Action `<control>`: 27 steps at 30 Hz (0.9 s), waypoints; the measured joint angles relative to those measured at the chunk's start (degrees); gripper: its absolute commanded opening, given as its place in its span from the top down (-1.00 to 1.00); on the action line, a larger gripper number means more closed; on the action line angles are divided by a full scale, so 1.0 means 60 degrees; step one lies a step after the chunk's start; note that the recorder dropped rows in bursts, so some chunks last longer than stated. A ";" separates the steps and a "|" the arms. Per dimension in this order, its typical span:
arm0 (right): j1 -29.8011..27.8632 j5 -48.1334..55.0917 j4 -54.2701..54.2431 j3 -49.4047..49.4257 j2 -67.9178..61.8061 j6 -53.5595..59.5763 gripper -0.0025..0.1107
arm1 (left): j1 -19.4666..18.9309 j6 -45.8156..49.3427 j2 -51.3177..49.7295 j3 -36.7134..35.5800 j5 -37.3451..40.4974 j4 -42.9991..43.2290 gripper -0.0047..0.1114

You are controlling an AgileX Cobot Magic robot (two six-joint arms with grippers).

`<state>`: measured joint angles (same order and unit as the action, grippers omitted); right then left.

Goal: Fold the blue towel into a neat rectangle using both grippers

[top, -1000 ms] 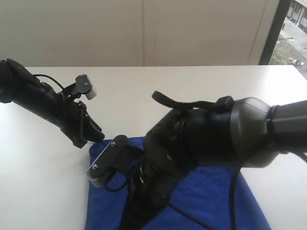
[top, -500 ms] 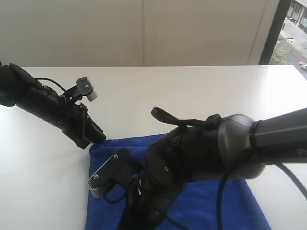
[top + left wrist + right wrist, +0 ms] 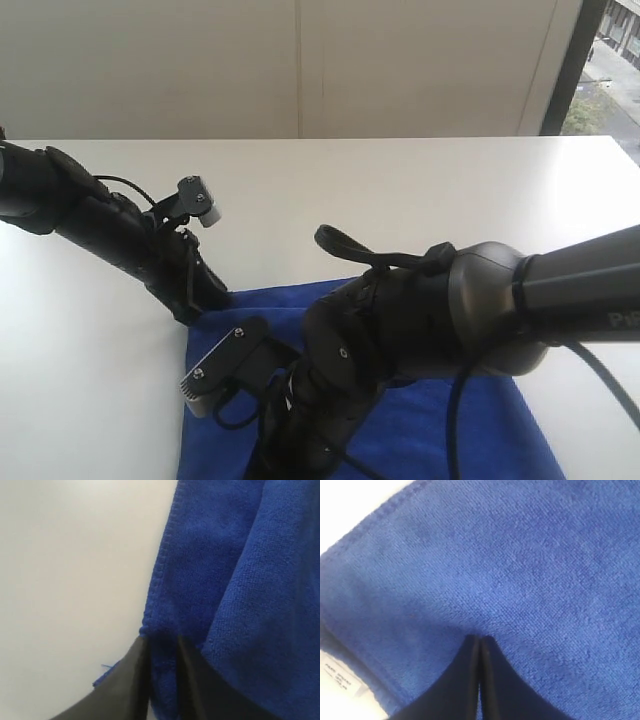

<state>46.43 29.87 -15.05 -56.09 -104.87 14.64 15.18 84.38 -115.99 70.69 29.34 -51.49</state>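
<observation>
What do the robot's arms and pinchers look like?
Both arms are black with rounded joints. The right arm is fat and smooth, with white letters cut off by the picture's edge and black cables looping off it. The left arm is thinner. Each carries a small grey block. The left gripper and right gripper have flat black fingers that taper to tips.

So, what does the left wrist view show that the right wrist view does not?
Only the left wrist view: the left end effector still partly open around the hem of the blue towel, and a raised fold in the cloth. Only the right wrist view: the small white tag and the right end effector, its fingers pressed together at the cloth. Both: the towel, its stitched edge and some white table.
</observation>
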 measured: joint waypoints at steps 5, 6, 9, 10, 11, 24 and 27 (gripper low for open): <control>0.0000 0.0000 0.0000 0.0000 -0.0014 0.0000 0.96 | 0.0000 0.0000 0.0000 0.0000 -0.0040 0.0000 0.92; 0.0000 0.0000 0.0000 0.0000 -0.0021 0.0000 0.96 | 0.0000 0.0000 0.0000 0.0000 -0.0060 0.0000 0.92; 0.0000 0.0000 -0.0008 0.0000 -0.0126 0.0000 0.96 | 0.0000 0.0000 0.0000 0.0000 -0.0060 0.0000 0.92; 0.0000 0.0000 -0.0024 0.0000 -0.0150 0.0000 0.96 | 0.0000 0.0000 0.0000 0.0000 -0.0060 0.0000 0.92; 0.0000 0.0000 -0.0031 0.0000 -0.0166 0.0000 0.96 | 0.0000 0.0000 0.0000 0.0000 -0.0060 0.0000 0.92; 0.0000 0.0000 -0.0054 0.0000 -0.0189 0.0000 0.96 | 0.0000 -0.0749 0.0481 0.0000 -0.1180 -0.0003 0.92; 0.0000 0.0000 -0.0071 0.0000 -0.0189 0.0000 0.96 | 0.0000 -0.1146 0.0481 0.0000 -0.1215 0.0117 0.92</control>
<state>46.43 29.87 -15.47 -56.09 -106.00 14.64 15.18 77.50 -113.10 70.69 22.05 -50.78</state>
